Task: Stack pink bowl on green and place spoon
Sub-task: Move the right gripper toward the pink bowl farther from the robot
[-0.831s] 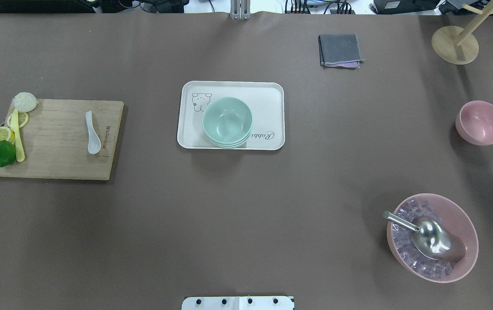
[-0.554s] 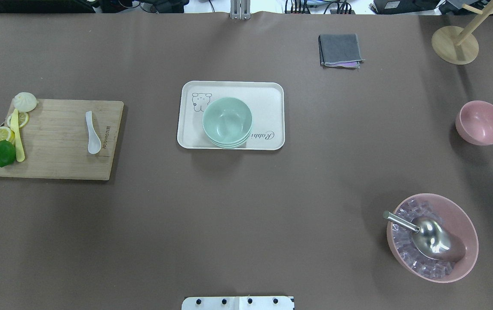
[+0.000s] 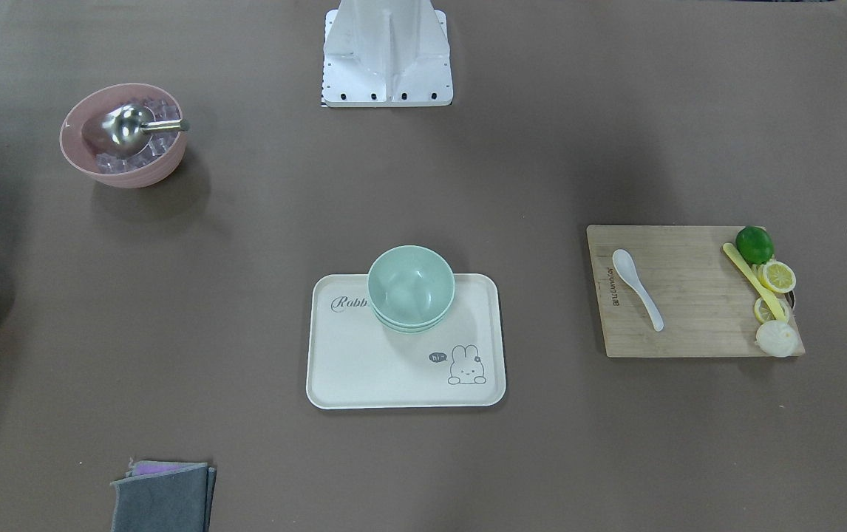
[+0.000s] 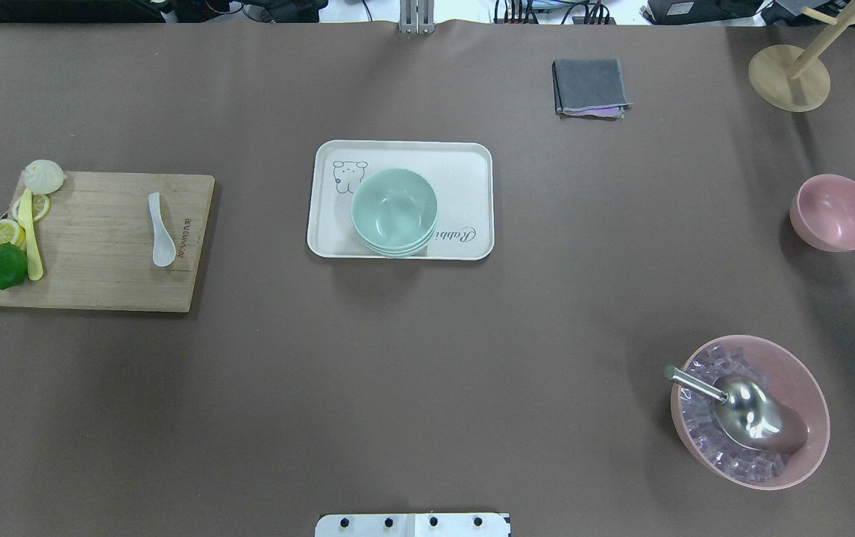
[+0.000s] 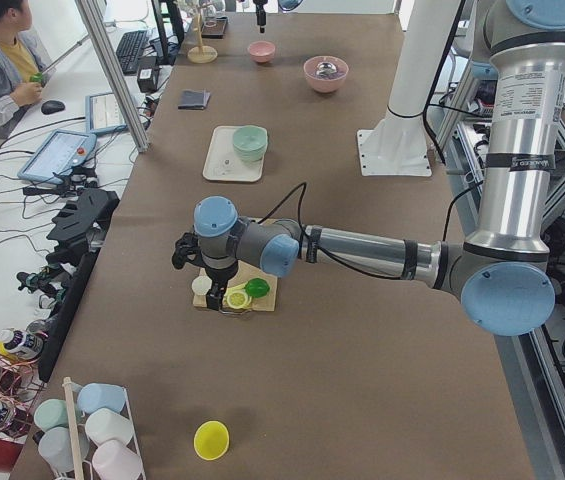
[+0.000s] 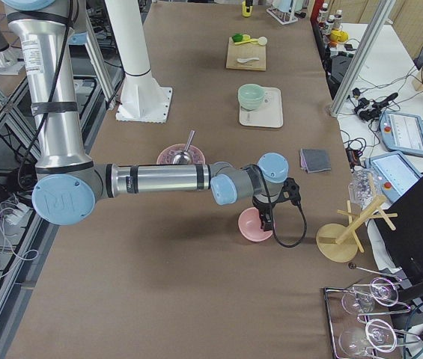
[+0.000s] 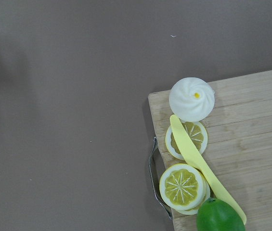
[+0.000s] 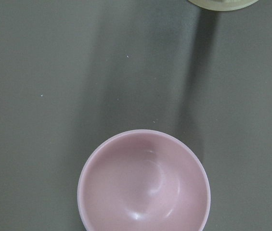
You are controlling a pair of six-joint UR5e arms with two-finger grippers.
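The plain pink bowl [image 4: 835, 212] stands empty on the table at the far right; the right wrist view [image 8: 143, 185] looks straight down into it. The green bowl [image 4: 394, 211] tops a short stack on the cream tray [image 4: 465, 164] at the centre. The white spoon [image 4: 160, 230] lies on the wooden cutting board [image 4: 99, 283] at the left. My right gripper [image 6: 265, 221] hangs just above the pink bowl's far rim; I cannot tell whether it is open or shut. My left gripper [image 5: 212, 285] hovers over the board's outer end; its state is also unclear.
A larger pink bowl [image 4: 824, 429] with clear cubes and a steel scoop [image 4: 752, 414] stands front right. A bun [image 4: 44, 176], lemon slices, a lime [image 4: 6, 266] and a yellow utensil [image 4: 30, 239] lie at the board's left end. Grey cloth [image 4: 590, 86] and wooden stand [image 4: 788, 77] at the back.
The black part of my right arm at the overhead view's right edge has barely moved. Bowls, spoon and tray have not moved.
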